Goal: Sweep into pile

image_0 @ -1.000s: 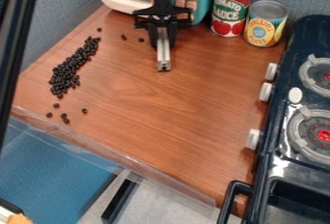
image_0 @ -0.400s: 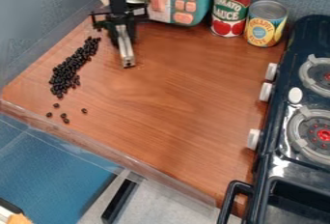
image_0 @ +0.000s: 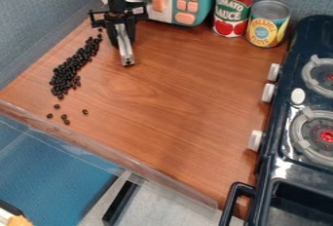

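The claw, upper left of the frame, is closed around a silver bar that points down the frame. Black beans lie on the worktop at left — a long, slanting heap, with a few strays below it.

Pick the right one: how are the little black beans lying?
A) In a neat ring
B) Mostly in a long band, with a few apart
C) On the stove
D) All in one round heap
B: most form a long band of beans on the wooden counter, while a few stray beans lie apart from it.
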Controlling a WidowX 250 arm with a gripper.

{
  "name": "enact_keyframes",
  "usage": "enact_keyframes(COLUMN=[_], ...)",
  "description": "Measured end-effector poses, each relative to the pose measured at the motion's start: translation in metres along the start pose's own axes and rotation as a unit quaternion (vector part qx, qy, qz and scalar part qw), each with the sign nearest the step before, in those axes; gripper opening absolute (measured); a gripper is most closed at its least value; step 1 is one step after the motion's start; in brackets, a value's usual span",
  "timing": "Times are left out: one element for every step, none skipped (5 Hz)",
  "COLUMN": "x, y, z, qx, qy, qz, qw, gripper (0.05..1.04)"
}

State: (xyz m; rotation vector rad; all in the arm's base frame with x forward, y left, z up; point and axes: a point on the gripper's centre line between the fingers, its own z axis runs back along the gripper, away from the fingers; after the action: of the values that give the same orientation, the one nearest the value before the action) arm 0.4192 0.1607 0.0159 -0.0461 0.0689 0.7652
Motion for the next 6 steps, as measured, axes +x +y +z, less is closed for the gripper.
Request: enact_keyframes(x=[0.007, 0.012, 0.015, 0.012, 0.006, 0.001], y=[0.007, 0.004, 0.001, 0.008, 0.019, 0.023], z=[0.0, 0.003, 0.007, -0.002, -0.004, -0.005], qx=[-0.02, -0.03, -0.043, -0.049, -0.05, -0.044], qy=[-0.007, -0.018, -0.023, -0.017, -0.017, -0.016], qz=[0.049, 0.071, 0.119, 0.205, 0.247, 0.259], qw=[0.9986, 0.9968, 0.9917, 0.9773, 0.9675, 0.9646], gripper=[0.388, 0.388, 0.388, 0.388, 0.388, 0.388])
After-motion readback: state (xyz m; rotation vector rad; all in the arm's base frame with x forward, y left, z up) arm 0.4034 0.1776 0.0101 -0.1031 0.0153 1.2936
